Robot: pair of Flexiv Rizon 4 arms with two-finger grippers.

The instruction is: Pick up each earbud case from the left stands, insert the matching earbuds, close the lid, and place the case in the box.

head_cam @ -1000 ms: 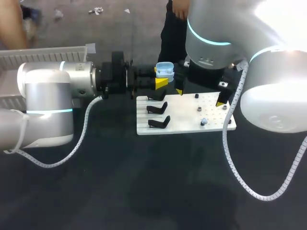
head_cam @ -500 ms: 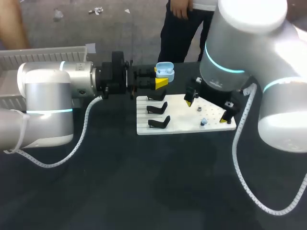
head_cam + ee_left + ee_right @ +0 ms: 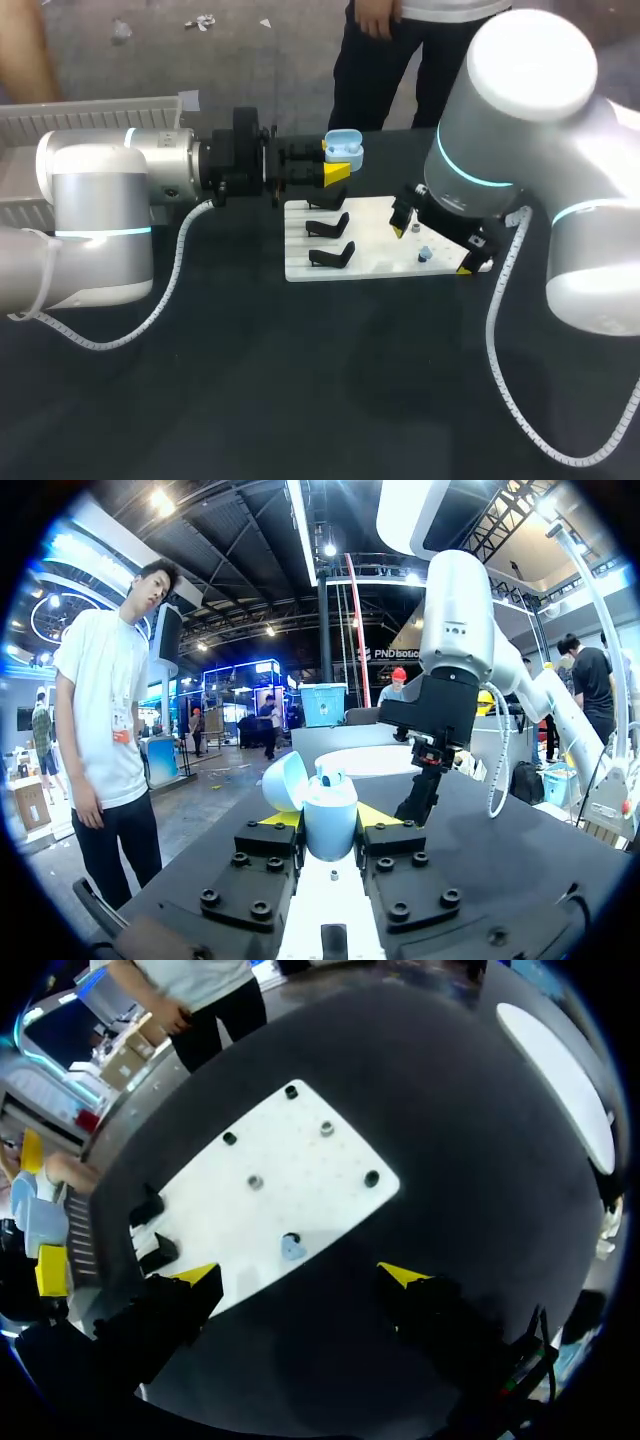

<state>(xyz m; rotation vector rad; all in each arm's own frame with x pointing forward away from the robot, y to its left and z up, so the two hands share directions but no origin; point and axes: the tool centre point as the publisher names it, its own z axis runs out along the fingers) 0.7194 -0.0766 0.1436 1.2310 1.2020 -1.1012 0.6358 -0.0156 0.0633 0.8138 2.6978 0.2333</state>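
While our left gripper [image 3: 330,818] clamps the open case [image 3: 343,148] beside the white board [image 3: 375,238], our right gripper [image 3: 300,1278] gapes over the board's earbud [image 3: 292,1249].

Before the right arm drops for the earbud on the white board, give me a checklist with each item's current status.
1. Grip: left pincer shut on the case, a finger on each side: ok.
2. Access: lid open: ok.
3. Readiness: right pincer open: ok.
4. Target: earbud on the white board, in line with the right pincer's gap: ok.
5. Free slot left in the case: cannot tell.
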